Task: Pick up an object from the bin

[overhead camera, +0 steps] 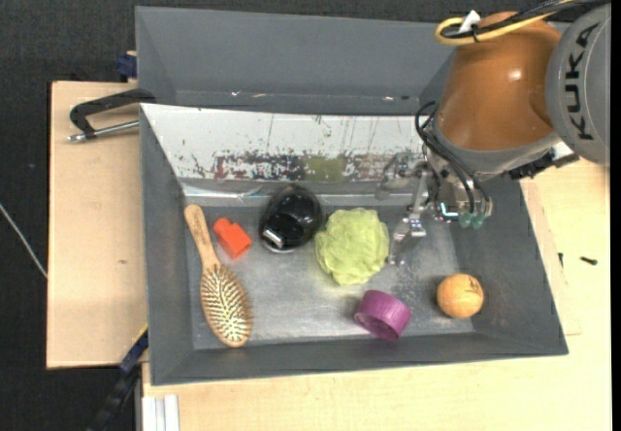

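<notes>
Gripper [408, 239] is hanging low in the right half of the bin [291, 60], and it is sitting just beside the right edge of the green lump [351, 245]. That crumpled, leafy-looking lump is lying mid-floor, a little right of centre. Whether the gripper is touching it, I cannot tell. Whether it is clenched or released, I cannot tell either.

Working outward now. Just in front of the gripper, toward the near wall, a purple cup [381, 314] is lying on its side, close to the lump's lower edge but apart from it. To the right of that, an orange ball [459, 295] is resting by itself on bare floor, near the right wall.

On the lump's other side, a black thing [291, 218], rounded and glossy, is sitting almost against its left edge. Further left, a small orange block [232, 238] is lying just beside the handle of a wooden brush [221, 288]. The brush is running along the left wall, bristles up, its head pointing at the near corner.

Above it all, the arm [582, 70] is reaching in from the right, its orange cover [495, 89] looming over the bin's far right corner and hiding that part of the wall. Cables [468, 208] are dangling beside the wrist.
</notes>
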`<state>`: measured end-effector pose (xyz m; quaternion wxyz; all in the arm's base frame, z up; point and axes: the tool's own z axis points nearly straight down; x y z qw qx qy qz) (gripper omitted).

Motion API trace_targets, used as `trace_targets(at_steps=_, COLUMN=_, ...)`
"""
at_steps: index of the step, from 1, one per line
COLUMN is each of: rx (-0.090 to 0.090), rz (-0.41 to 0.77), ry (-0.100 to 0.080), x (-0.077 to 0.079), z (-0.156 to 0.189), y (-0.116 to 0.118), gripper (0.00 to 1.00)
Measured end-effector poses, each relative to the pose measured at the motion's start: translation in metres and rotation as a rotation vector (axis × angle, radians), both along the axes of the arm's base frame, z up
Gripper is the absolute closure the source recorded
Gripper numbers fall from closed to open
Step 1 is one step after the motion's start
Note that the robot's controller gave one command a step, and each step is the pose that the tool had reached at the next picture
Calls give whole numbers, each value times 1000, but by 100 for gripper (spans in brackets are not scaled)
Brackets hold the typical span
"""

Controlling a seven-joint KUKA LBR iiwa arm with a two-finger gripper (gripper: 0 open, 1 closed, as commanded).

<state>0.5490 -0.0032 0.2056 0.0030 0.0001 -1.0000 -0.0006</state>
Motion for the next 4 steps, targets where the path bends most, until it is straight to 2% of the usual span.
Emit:
trace_targets(at_steps=1, rx=0, rz=0, ry=-8, x=2, z=4, y=0, gripper=0)
trace_targets(at_steps=2, rx=-1, rz=-114, ry=-5, x=4, z=-101, y=-25, gripper=100)
trace_targets(at_steps=3, rx=-1, rz=-114, ry=-5, x=4, z=-101, y=-25, gripper=100)
trace_targets(at_steps=4, rx=-6, rz=-145, ry=-4, x=22, z=-81, y=2, gripper=100)
